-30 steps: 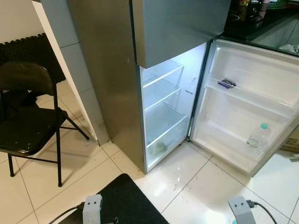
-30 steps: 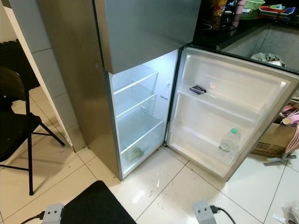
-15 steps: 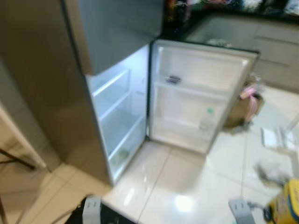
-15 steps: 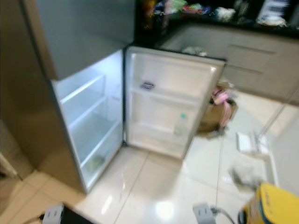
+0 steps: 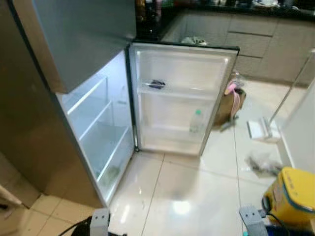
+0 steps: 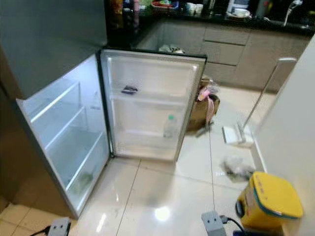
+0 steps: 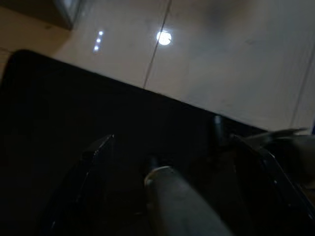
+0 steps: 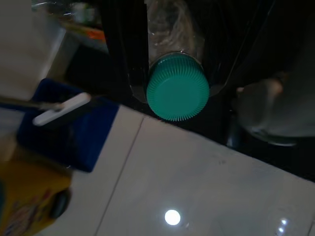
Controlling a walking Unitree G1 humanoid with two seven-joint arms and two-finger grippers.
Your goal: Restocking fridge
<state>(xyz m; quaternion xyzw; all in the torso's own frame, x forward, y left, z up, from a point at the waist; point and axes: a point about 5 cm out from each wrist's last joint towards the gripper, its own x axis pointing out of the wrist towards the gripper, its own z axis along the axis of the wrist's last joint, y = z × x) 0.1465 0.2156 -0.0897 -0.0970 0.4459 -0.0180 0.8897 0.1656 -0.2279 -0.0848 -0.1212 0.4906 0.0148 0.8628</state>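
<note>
- The head camera is swinging to the right against the frames a second ago: the fridge is now sitting toward the left of the head views, and the folding chair seen then is out of frame.
- Newly in frame on the right are a yellow bin, a dustpan with its long handle, a crumpled bag on the floor, and a cardboard box just behind the open door's far edge.
- The picture is sharper than half a second ago, though still somewhat soft.
- The fridge's lower door is standing wide open; the lit compartment is showing clear shelves.
- A bottle with a green cap is standing in the door's lower rack, toward its right end; a small dark item is lying at the left end of the upper rack. What it is cannot be made out.
- Something greenish is lying in the bottom drawer; too indistinct to identify.
- The right gripper is holding a second bottle, its two fingers closed on the neck on either side, green cap pointing up toward the wrist camera.
- The bottle's body is mostly hidden in shadow behind the cap.
- The left gripper is hanging over a black mat; its fingers are standing apart with nothing between them. This view is very dark.
- The countertop behind is cut off by the top edge, its clutter unreadable.
</note>
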